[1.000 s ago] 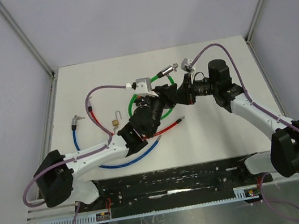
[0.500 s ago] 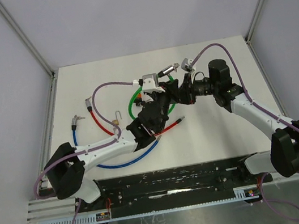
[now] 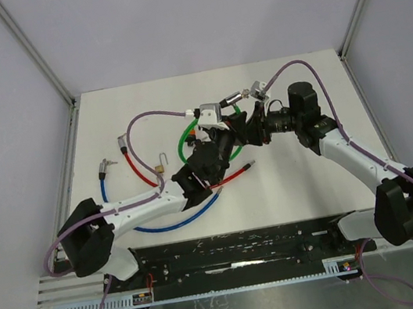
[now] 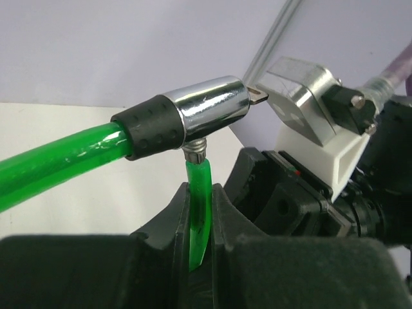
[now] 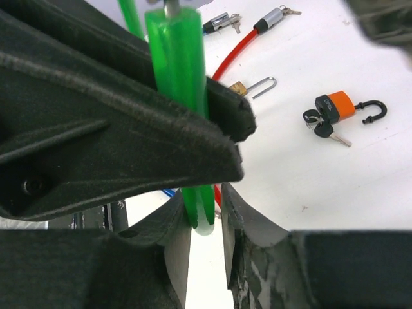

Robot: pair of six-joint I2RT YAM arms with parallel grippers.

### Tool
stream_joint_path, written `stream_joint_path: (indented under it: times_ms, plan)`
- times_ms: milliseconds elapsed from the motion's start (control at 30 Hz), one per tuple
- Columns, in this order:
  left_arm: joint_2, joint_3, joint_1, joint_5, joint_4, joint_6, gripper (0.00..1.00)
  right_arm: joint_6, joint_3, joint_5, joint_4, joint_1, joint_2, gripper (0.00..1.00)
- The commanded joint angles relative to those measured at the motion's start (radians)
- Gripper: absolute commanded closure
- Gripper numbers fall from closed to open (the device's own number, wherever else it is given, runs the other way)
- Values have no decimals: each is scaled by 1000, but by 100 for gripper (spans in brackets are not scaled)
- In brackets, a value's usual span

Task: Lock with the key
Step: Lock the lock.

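Green cable lock [image 4: 58, 164] is held up off the tabletop [image 3: 298, 179] around the middle, toward the far side, between the two arms. Left claw [image 4: 198, 193] is closed, pinching the short green cable end that drops from the side neck of the chrome lock head [image 4: 209, 106]. The head lies roughly level above the left claw, with a black collar where the long green cable enters it on the left. Key [image 4: 258, 96] is a small metal tab sticking out of the head's right end, just beside the right arm's silver camera mount.

Right claw [image 5: 206, 219] comes in from the right, close against the left claw. The same green cable end hangs between its fingers, which stand slightly apart around it. Can't tell if they actually pinch it.

The rest of the green loop hangs down to the left of the claws. On the tabletop, left and near: orange padlock [image 5: 335, 106] with shackle open and keys bunched at its side, small brass padlock [image 5: 239, 87] with shackle open, red cable lock [image 5: 238, 48] and blue cable lock [image 3: 167, 226], all apart from the claws
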Motion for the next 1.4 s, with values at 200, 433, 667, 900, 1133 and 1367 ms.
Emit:
stream_joint_path:
  times_ms: [200,433,667,900,1133,1367]
  plan:
    - [-161,-98,99,212,83,102,100,-274,133,-41,-233,0,-53,45]
    - [-260,-160,214,415,43,156,100,-596,222,-64,-543,0,-60,41]
    - [-328,-256,293,765,13,258,100,-596,302,-193,-661,-60,-66,42]
    - [-337,-314,306,927,-22,350,100,35,262,-337,-303,-164,-71,42]
    - [-323,-352,306,943,12,372,100,605,150,-379,43,-165,-102,41]
    - [-312,-374,308,999,71,363,100,537,97,-331,91,-164,-83,41]
